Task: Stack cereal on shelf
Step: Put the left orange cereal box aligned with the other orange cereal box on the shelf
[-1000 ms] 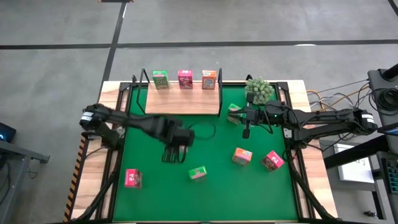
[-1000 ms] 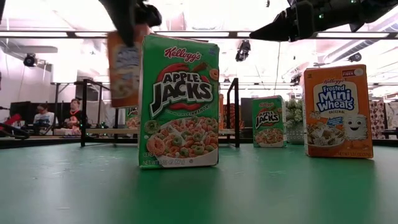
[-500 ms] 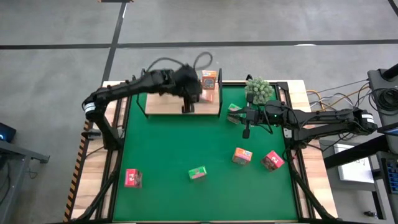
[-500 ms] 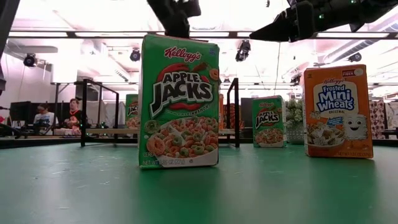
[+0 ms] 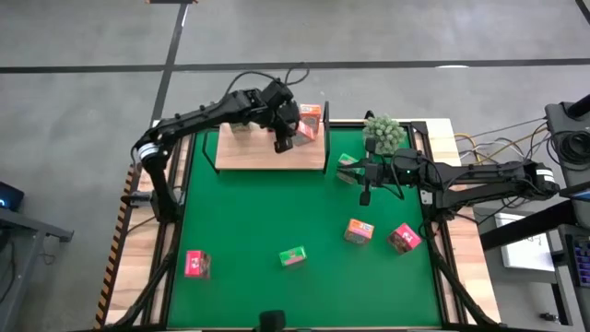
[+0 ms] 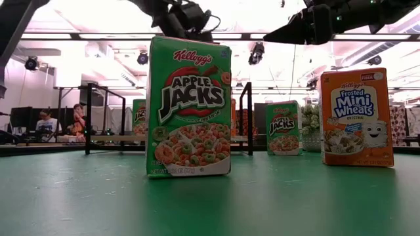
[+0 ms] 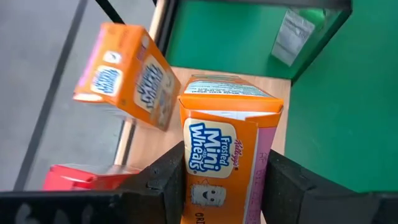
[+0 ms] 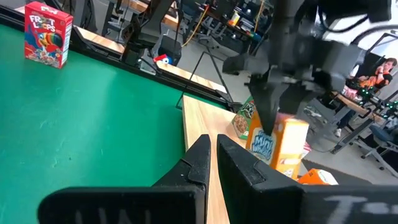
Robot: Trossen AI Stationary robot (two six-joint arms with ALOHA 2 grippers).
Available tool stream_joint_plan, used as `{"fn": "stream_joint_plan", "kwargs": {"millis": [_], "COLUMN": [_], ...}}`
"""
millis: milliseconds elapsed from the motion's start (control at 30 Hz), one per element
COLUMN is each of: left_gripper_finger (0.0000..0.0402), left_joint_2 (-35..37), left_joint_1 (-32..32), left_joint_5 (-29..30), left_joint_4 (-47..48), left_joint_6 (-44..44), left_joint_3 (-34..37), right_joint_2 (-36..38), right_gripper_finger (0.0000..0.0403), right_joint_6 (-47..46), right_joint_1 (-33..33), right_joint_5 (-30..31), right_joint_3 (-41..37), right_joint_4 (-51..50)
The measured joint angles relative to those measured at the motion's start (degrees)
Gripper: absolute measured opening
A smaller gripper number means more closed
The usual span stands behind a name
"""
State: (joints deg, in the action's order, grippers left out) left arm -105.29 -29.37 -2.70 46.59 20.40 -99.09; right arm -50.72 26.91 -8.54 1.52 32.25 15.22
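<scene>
My left gripper [image 5: 284,140] is over the wooden shelf [image 5: 249,157] at the mat's far edge, shut on an orange cereal box [image 7: 227,155]. A second orange box [image 5: 311,118] stands at the back of the shelf, with a green one [image 5: 238,122] further left; the arm hides what lies between them. Loose boxes lie on the mat: green [image 5: 293,256], orange [image 5: 359,231], two pink [image 5: 404,238] [image 5: 196,264]. My right gripper [image 8: 211,155] hangs shut and empty above the mat right of the shelf, over another green box [image 5: 346,162]. My left gripper pinches the orange box between its two fingers, one on each narrow side [image 7: 266,168], with the printed front showing between them. The fingers [image 8: 267,109] slant down from above. The box hangs below them over the shelf's board [image 8: 199,124]; I cannot tell whether it touches the wood.
A small green plant [image 5: 384,134] stands at the shelf's right end. Black wire brackets [image 5: 214,138] close both ends of the shelf. The green mat [image 5: 240,221] has free room in the middle. People sit in the room beyond the table.
My left gripper has carried the orange box from above the middle of the mat toward the table's far edge, to over the shelf, then a little toward the right. It has turned on the way and stayed shut on the box.
</scene>
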Motion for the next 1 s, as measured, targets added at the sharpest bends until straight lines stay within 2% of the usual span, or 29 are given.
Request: {"fn": "stream_joint_plan", "kwargs": {"millis": [600, 1000], "left_gripper_finger": [0.0143, 0.0143], "left_joint_2": [-5.3, -5.6], "left_joint_1": [0.2, 0.2], "left_joint_5": [0.0, -1.1], "left_joint_4": [-1.8, -2.1], "left_joint_6": [0.0, -0.1], "left_joint_3": [0.0, 0.0], "right_joint_2": [0.0, 0.0], "right_gripper_finger": [0.0018, 0.0018], "right_joint_6": [-0.1, -0.1], "right_joint_1": [0.0, 0.0], "right_joint_5": [0.0, 0.1], "right_joint_3": [0.0, 0.0], "right_joint_4": [0.0, 0.0]}}
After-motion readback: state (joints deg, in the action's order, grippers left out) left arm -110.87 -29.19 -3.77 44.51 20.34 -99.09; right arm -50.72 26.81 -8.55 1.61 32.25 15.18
